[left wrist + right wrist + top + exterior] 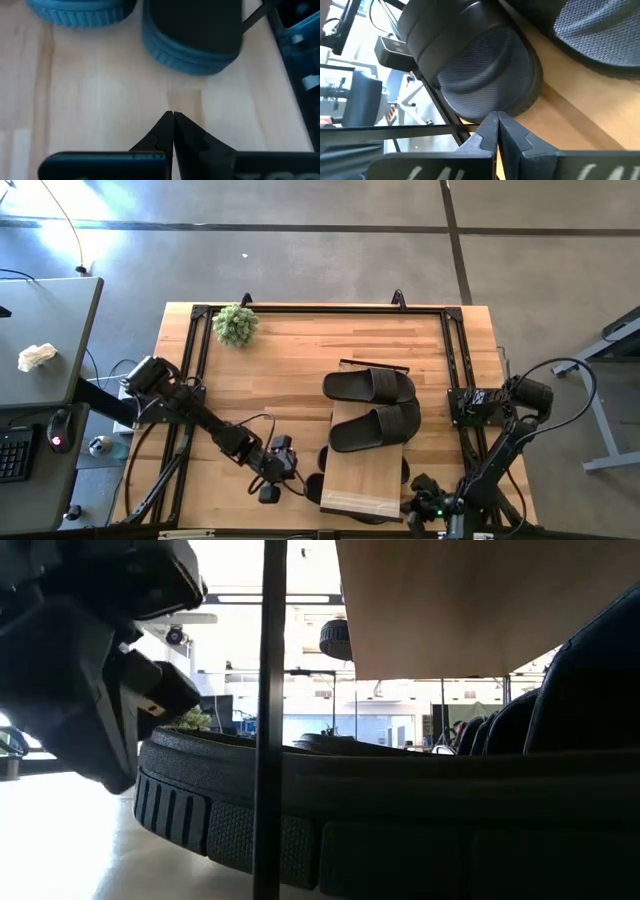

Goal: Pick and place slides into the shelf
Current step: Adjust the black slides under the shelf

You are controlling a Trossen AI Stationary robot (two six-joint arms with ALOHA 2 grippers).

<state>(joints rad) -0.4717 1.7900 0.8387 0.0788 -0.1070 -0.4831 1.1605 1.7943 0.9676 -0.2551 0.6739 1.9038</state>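
While both arms sit low at near table edge, left tool rests over bare wood just left of shelf, fingers pressed together, nothing held. Right tool at shelf's right near corner, fingers also closed and empty, beside slide heel. Two slides lie on shelf plank: one mid-plank, angled; second at far end, crosswise. More slides partly visible under plank. Farther back, small green plant near far-left corner.
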